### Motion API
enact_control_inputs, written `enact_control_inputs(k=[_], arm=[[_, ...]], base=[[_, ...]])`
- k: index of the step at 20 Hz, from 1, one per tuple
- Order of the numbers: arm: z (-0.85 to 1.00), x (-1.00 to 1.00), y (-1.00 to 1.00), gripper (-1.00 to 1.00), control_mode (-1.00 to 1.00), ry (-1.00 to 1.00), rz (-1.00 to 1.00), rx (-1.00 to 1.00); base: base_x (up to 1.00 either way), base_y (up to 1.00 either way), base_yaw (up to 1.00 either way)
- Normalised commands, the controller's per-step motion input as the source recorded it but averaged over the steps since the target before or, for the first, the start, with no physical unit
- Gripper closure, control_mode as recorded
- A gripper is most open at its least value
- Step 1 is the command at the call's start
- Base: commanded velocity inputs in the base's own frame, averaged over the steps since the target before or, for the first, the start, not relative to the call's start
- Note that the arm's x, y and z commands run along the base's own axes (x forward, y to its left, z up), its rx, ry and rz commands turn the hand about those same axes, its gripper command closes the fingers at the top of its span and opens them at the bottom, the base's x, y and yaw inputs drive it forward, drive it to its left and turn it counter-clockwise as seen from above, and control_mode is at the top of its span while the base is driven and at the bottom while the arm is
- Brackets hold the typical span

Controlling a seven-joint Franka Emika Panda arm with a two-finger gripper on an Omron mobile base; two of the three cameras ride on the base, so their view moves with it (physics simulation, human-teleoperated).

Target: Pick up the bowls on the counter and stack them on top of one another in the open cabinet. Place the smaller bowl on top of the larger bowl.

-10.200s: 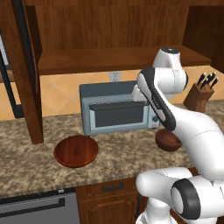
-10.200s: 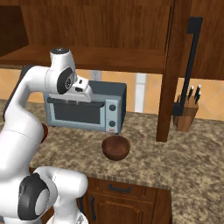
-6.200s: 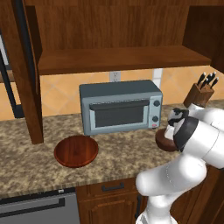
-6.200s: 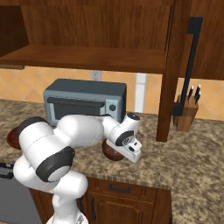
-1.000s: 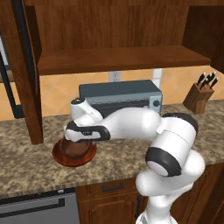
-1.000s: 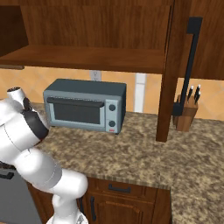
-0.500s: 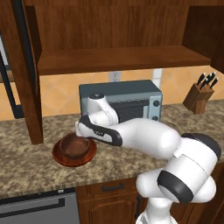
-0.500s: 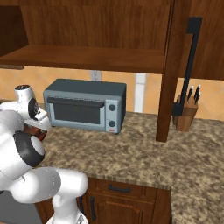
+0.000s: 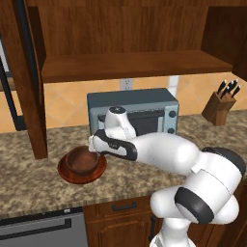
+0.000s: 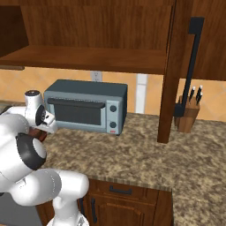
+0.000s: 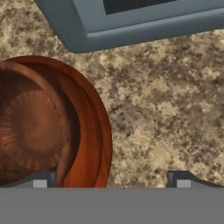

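since a second ago, gripper (image 11: 111, 179) moves right and slightly down, jaws wide, holding nothing. smaller bowl (image 9: 80, 159) sits in larger bowl (image 9: 82, 172) on counter (image 9: 29, 178), at your 10 o'clock. stiff, light wood; grip the stack's rim.

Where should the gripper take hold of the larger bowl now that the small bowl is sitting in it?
Probably the larger bowl's low rim on its toaster-oven side, from above: the smaller bowl fills its middle, leaving that edge exposed beside the open gripper.

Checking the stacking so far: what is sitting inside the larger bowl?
The smaller bowl sits inside the larger bowl, on the counter. It covers the larger bowl's middle, leaving just the rim visible.
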Motion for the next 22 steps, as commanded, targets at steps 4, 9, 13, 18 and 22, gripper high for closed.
enact_control_inputs(k=[4,9,13,18,22], arm=[[-0.12,0.32,0.18,-1.0,-1.0,0.0,0.04,0.0],[-0.09,0.25,0.19,-1.0,-1.0,0.0,0.05,0.0],[-0.27,0.09,0.14,-1.0,-1.0,0.0,0.04,0.0],[-0.37,0.14,0.19,-1.0,-1.0,0.0,0.03,-0.01],[-0.4,0.04,0.06,-1.0,-1.0,-0.04,0.01,0.0]], base=[[0.0,0.0,0.0],[0.0,0.0,0.0],[0.0,0.0,0.0],[0.0,0.0,0.0],[0.0,0.0,0.0]])
